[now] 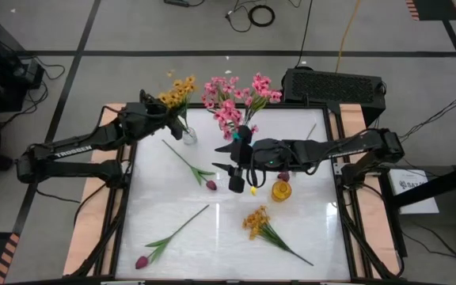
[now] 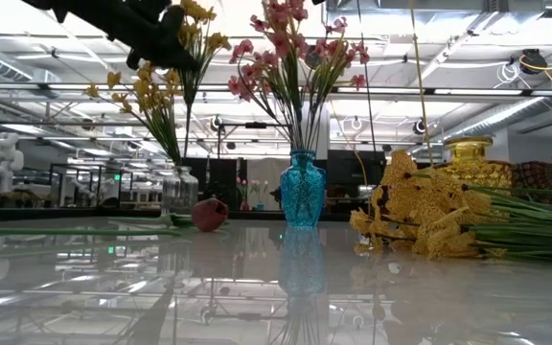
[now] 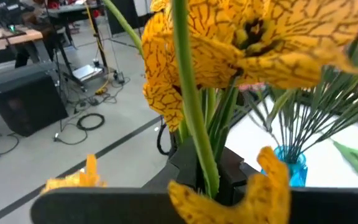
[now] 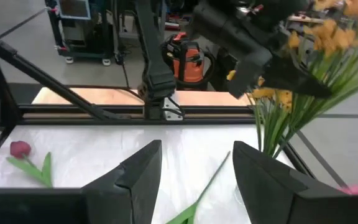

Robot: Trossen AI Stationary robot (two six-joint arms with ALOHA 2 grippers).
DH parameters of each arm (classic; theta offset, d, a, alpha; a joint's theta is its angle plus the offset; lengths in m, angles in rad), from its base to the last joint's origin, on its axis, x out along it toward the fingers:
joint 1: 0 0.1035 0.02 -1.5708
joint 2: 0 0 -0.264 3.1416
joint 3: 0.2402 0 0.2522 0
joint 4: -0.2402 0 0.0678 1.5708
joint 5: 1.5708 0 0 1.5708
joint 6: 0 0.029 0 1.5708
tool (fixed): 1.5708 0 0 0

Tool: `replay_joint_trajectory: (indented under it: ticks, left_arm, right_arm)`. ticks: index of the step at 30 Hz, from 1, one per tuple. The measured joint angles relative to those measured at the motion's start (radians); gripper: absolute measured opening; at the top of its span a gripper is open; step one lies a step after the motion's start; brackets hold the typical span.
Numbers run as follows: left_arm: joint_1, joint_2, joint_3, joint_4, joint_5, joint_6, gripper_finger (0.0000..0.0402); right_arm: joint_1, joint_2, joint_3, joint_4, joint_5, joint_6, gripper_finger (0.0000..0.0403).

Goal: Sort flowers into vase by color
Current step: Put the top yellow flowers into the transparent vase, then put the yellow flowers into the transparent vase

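In the high view we see the left claw (image 1: pixel 174 119) at the upper left of the white counter (image 1: pixel 172 237), closed on the green stem of a yellow spray (image 1: pixel 178 89) right above the clear vase (image 1: pixel 188 135). The left wrist view shows that stem (image 3: pixel 191 106) running down between the dark fingers, with veined yellow petals crowding the frame. In the low view the clear vase (image 2: pixel 180 190) stands left of centre with yellow blossoms rising from it.

The right claw (image 1: pixel 229 176) hovers near the middle of the counter, its fingers (image 4: pixel 263 174) standing apart and holding nothing, as the right wrist view shows.

The pink sprays (image 1: pixel 232 99) stand in the blue vase (image 2: pixel 303 190) at upper centre. An amber vase (image 1: pixel 281 190) sits just right of the right claw. Still lying on the counter are a magenta tulip (image 1: pixel 196 169) at centre left, a second tulip (image 1: pixel 169 237) toward the lower left, and a yellow-orange spray (image 1: pixel 267 228) at lower centre right.
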Motion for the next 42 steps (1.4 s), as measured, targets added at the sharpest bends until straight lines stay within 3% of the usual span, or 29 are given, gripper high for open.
replay_joint_trajectory:
  ticks: [22,30,42]
  left_arm:
    - [0.016,0.137,-0.016,0.029,-0.001,-0.002,0.0024]
    - [0.016,0.138,-0.015,0.002,-0.006,-0.002,0.0093]
    - [0.015,0.124,-0.014,-0.159,0.004,0.000,0.0233]
  right_arm:
    - [0.002,0.000,0.000,-0.014,0.000,-0.026,0.0189]
    - [0.002,0.000,0.000,-0.014,0.000,-0.026,0.0189]
    - [0.002,0.000,0.000,-0.014,0.000,-0.026,0.0189]
